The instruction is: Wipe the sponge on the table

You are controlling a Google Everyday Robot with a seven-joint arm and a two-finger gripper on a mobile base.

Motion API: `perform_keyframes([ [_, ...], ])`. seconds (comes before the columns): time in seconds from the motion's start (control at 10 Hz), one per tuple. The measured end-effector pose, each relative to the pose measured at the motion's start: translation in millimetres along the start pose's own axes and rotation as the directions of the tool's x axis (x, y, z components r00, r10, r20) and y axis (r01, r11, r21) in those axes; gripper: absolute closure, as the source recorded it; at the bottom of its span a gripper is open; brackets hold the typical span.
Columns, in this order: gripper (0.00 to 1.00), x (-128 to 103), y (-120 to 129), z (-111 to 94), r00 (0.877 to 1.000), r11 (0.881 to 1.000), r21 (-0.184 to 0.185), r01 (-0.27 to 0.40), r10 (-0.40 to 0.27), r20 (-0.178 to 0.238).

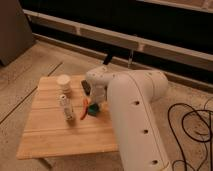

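**While gripper [95, 103] hangs low, sponge [93, 112] rests on counter [55, 137]**

Where the arm [135, 115] bends over the counter, a bottle [66, 106] stands nearest, a red chili [84, 111] just beside it. Right of the chili lies the sponge, fingers closed on it from above. Farther back: a white cup [63, 81], a dark block [86, 86].

one high camera looks down over the arm [135, 115] at the table [50, 135], jaws mid-table.

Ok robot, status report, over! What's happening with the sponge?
Gripper shut on sponge. Sponge down on table. Red chili close beside it, bottle just past.
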Motion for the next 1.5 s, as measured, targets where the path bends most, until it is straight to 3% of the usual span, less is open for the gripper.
perform_keyframes([
  [0.4, 0.89, 13.8, -37.3, -8.1, 0.997, 0.999, 0.029, -0.032, 0.030, 0.074],
  [0.7, 0.89, 16.2, -57.1, -9.6, 0.993, 0.996, 0.033, -0.082, 0.079, 0.085],
  [1.1, 0.89, -29.5, -91.1, -13.9, 0.978, 0.977, 0.075, -0.201, 0.195, 0.076],
  [1.5, 0.89, -68.0, -79.2, -16.2, 0.979, 0.975, 0.109, -0.194, 0.186, 0.086],
])
